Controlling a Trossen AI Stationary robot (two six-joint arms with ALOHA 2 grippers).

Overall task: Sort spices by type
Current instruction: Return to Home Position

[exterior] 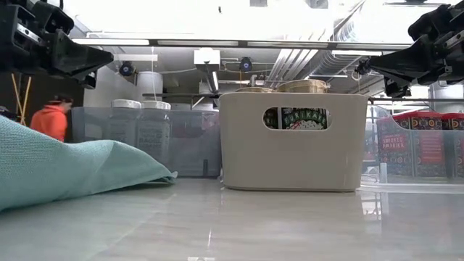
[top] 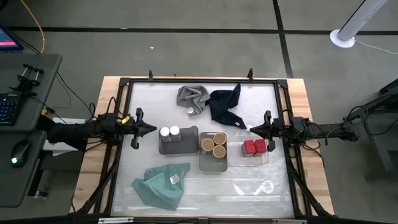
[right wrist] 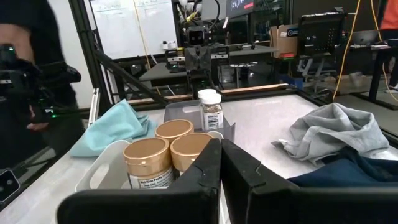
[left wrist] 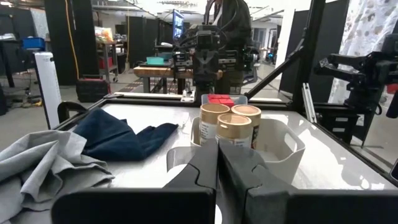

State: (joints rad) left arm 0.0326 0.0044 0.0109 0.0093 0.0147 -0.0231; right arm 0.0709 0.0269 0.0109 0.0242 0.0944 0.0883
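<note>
Table top (top: 249, 186): smooth, glossy white sheet that mirrors the bins. Wood border (top: 303, 106) bare at left and right; metal frame (top: 199, 80) black and matt. Far side: grey cloth (top: 191, 98) and navy cloth (top: 225, 104), soft, matt, creased; near left, teal cloth (top: 160, 185), likewise. Left bin (top: 188, 144): smoky, half-translucent plastic. Middle bin (top: 212, 165): opaque, matt pale plastic. Right tray (top: 264, 157): clear, glossy plastic. Gold jar tops (top: 213, 144): shiny. White caps (top: 169, 132): smooth plastic. Red jars (top: 254, 147): printed labels.

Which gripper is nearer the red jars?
Right. The right gripper is close beside the red jars; the left gripper is far off, by the white-capped jars.
</note>
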